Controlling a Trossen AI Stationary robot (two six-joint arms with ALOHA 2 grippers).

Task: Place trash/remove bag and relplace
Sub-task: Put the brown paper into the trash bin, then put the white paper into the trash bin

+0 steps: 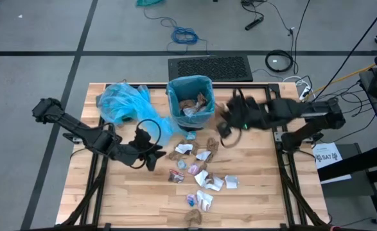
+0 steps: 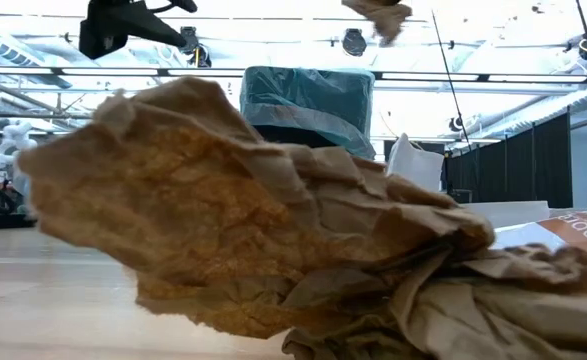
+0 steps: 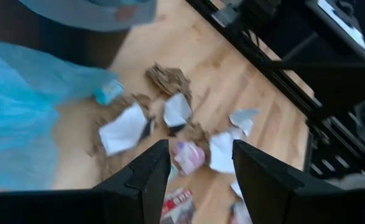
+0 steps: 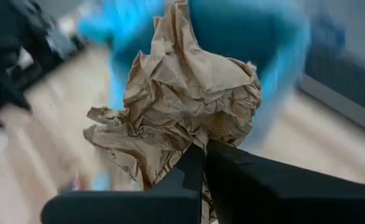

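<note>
While the right gripper (image 4: pixel 201 155) pinches a brown paper wad (image 4: pixel 188 93) between closed fingers beside the blue-lined bin (image 1: pixel 190 96), the left gripper (image 3: pixel 198 165) hangs with fingers apart and empty over the trash (image 1: pixel 201 168) scattered on the wooden table (image 1: pixel 124 199). A loose blue bag (image 1: pixel 121 102) lies nearby; cables (image 1: pixel 185 35) litter the gray floor (image 1: pixel 34 38).

Crumpled white and brown paper trash scraps (image 1: pixel 200 174) lie scattered across the frame's lower centre; one crumpled brown paper wad (image 4: pixel 188 102) hangs pinched upright, centre frame.
</note>
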